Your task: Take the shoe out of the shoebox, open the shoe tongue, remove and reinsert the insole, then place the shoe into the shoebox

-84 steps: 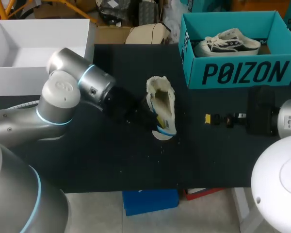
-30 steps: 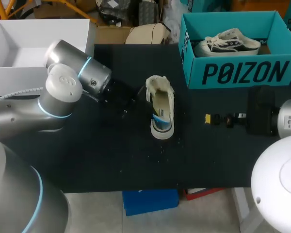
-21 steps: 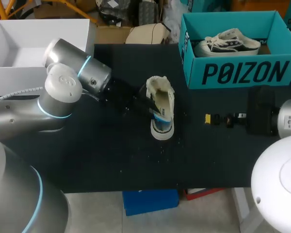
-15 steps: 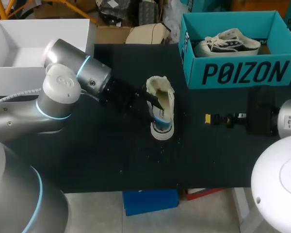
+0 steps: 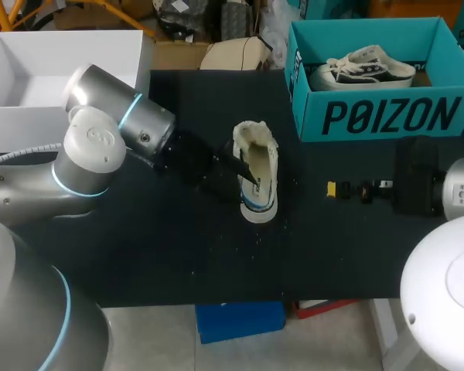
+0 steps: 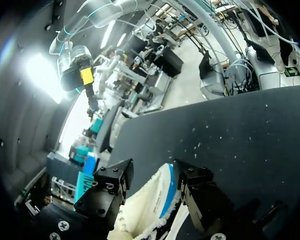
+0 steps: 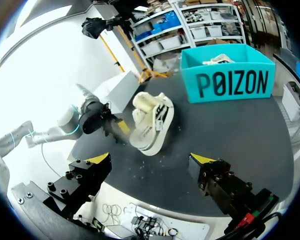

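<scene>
Left claw [image 6: 152, 169] was released, fingers [image 6: 107, 187] spread with the white shoe [image 6: 147, 207] lying between them on the black table [image 6: 240, 135]; whether either finger pressed it could not be told. Right claw [image 7: 150, 160] hung open and empty, that shoe ahead of it and well apart; teal shoebox [image 7: 230, 80] stood farther ahead, a second shoe [image 7: 217, 60] inside.
</scene>
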Motion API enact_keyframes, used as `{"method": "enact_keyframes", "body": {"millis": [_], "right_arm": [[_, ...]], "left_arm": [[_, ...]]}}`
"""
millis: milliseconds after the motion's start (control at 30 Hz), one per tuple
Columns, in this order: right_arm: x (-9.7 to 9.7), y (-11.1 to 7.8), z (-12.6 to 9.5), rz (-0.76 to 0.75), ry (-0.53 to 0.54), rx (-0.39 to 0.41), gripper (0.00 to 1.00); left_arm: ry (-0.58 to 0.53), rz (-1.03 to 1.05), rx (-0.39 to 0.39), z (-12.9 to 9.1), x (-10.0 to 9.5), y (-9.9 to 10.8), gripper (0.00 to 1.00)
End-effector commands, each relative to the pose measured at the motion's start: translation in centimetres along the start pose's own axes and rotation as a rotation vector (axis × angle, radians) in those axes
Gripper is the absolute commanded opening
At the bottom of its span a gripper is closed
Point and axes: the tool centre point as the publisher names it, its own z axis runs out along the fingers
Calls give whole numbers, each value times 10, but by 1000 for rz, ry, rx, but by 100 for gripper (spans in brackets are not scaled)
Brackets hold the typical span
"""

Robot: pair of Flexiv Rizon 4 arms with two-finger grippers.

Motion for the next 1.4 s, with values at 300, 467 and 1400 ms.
{"method": "enact_keyframes", "body": {"millis": [300, 467, 1400], "right_arm": [[-1, 0, -1, 1, 2, 5, 100], [-1, 0, -1, 1, 2, 5, 100], [-1, 0, -1, 1, 2, 5, 100]], "left_arm": [[111, -55, 16, -1, 13, 0, 43], [136, -66, 2, -2, 18, 6, 40], [237, -55, -52, 7, 13, 32, 0]]}}
